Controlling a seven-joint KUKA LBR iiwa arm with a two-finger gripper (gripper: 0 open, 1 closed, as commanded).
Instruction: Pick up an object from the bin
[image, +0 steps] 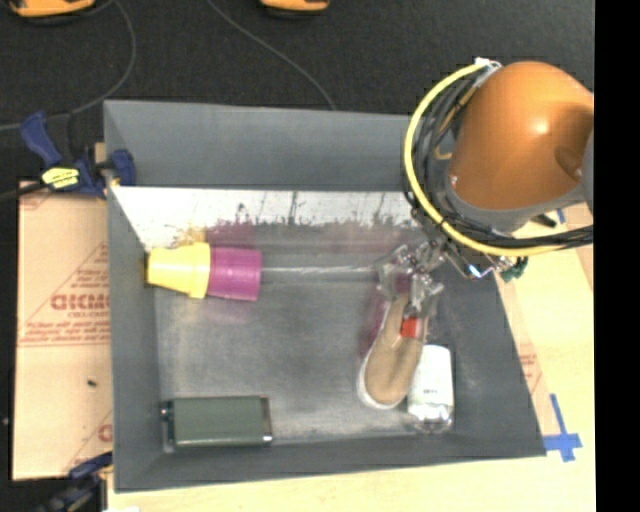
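My gripper (412, 282) hangs over the right part of the bin, just beyond the far end of a tan oval brush-like thing (388, 372) that has a small red patch near its top. Against that thing's right side lies a white bottle (432, 385) with a clear end. The gripper stands above the tan thing's upper end, and whether it touches it is hidden.
A yellow cup nested with a purple cup (206, 271) lies on its side at the back left. A dark green box (217, 421) lies flat at the front left. The arm's orange cover and cables hang over the bin's back right corner.
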